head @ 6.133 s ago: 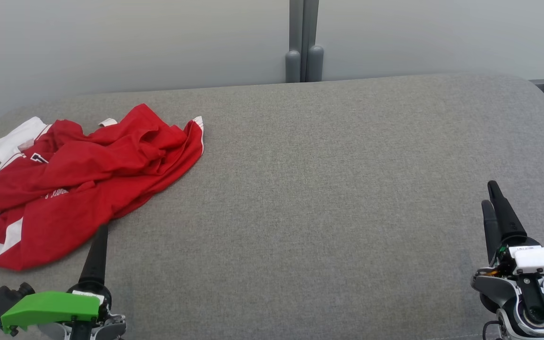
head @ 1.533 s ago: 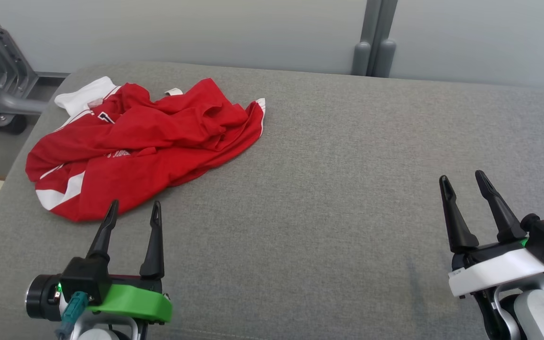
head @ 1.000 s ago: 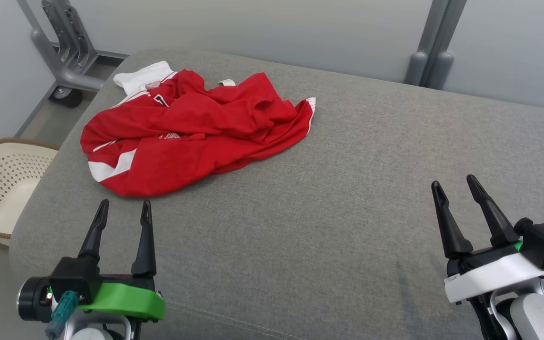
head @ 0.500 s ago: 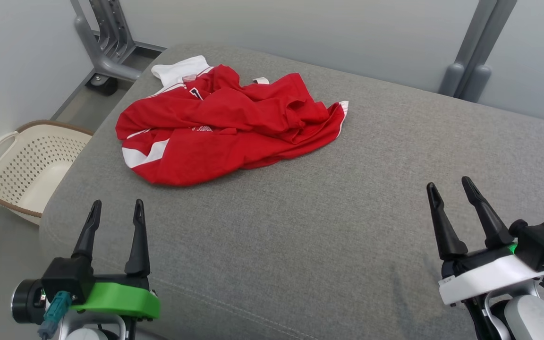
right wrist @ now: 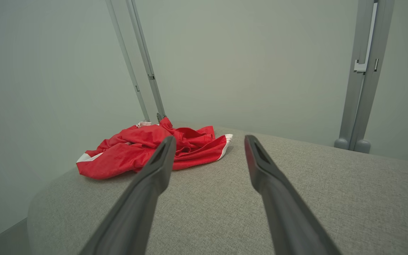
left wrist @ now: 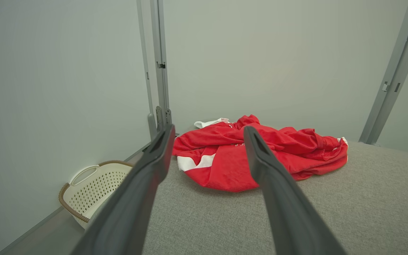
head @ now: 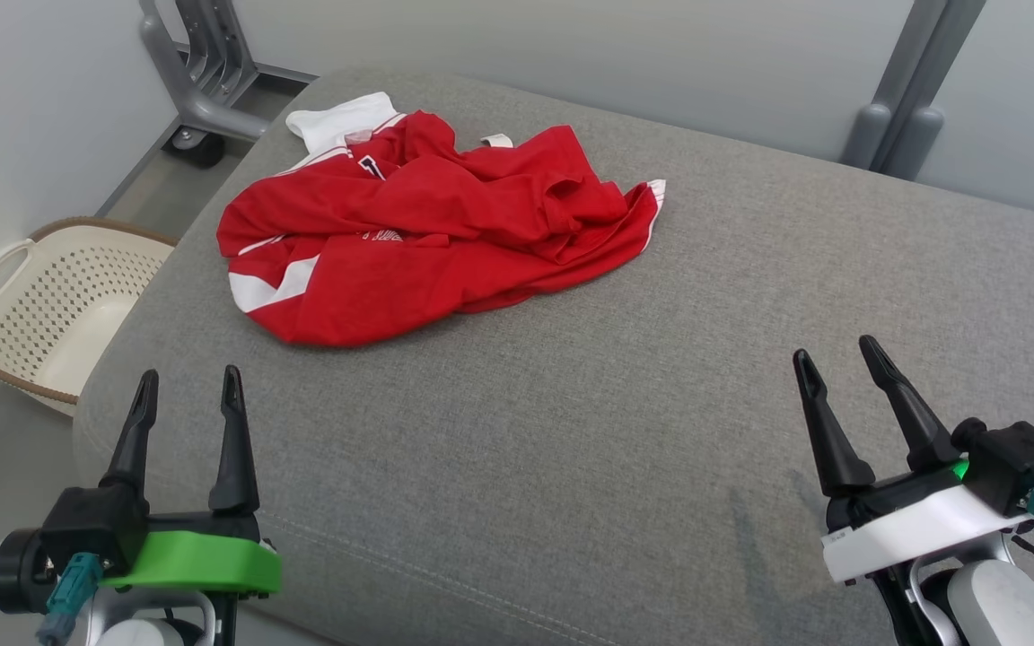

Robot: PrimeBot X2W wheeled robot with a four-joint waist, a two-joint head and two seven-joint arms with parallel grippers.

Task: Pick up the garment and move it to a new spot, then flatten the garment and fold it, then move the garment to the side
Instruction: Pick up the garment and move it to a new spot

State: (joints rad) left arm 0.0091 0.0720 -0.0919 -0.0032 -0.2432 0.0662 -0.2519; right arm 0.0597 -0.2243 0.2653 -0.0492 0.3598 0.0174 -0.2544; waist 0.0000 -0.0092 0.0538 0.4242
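The garment [head: 427, 233] is a red shirt with white trim, lying crumpled on the far left part of the grey padded surface [head: 643, 377]. It also shows ahead in the left wrist view [left wrist: 260, 152] and further off in the right wrist view [right wrist: 154, 148]. My left gripper [head: 188, 381] stands open near the front left corner of the surface, short of the garment, nothing between its fingers. My right gripper [head: 836, 356] is open too, at the front right, well away from the garment.
A cream perforated laundry basket [head: 41, 305] sits on the floor left of the surface, also in the left wrist view [left wrist: 90, 187]. Grey metal frame posts [head: 907, 99] and a wheeled stand [head: 198, 99] stand behind. A pale wall closes the back.
The camera has swung left, bringing the basket and the surface's left edge into sight. Both grippers, open from the first, have turned and still stand open. The garment lies as before.
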